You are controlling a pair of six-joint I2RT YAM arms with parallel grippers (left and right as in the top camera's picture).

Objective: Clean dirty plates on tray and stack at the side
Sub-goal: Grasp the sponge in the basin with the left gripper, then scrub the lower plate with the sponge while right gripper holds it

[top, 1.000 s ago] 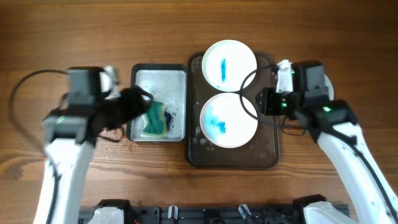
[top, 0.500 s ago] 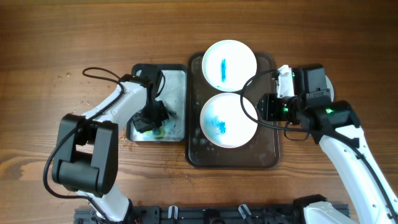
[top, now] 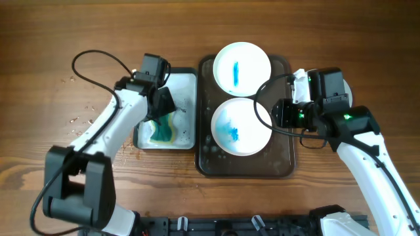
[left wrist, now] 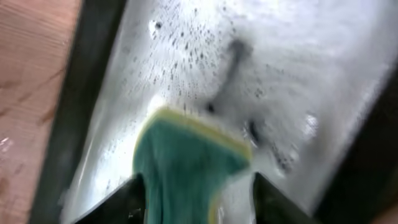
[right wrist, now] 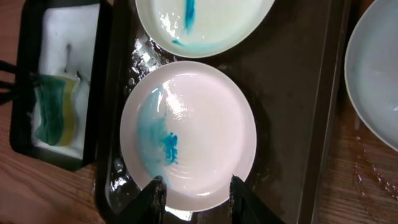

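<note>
Since half a second ago, the left arm has swung downward. Its end effector (top: 161,105) now sits over the upper middle of the soapy basin (top: 185,85), left of centre in the overhead view. The left wrist view is blurred. It shows two fingers close against either edge of the green and yellow sponge (left wrist: 186,162), but I cannot tell whether they squeeze it or only flank it.

The right arm has stayed put. Its end effector (right wrist: 197,196) is released, with fingers spread and empty above the lower rim of the near plate (right wrist: 186,134), which carries a blue smear on its left half. That plate lies low on the dark tray (top: 282,160) at frame centre. The far plate (top: 241,67), marked with a blue streak, lies just above it. Part of a third plate (right wrist: 379,68) shows at the right edge, on the wooden desk (top: 65,39).
</note>
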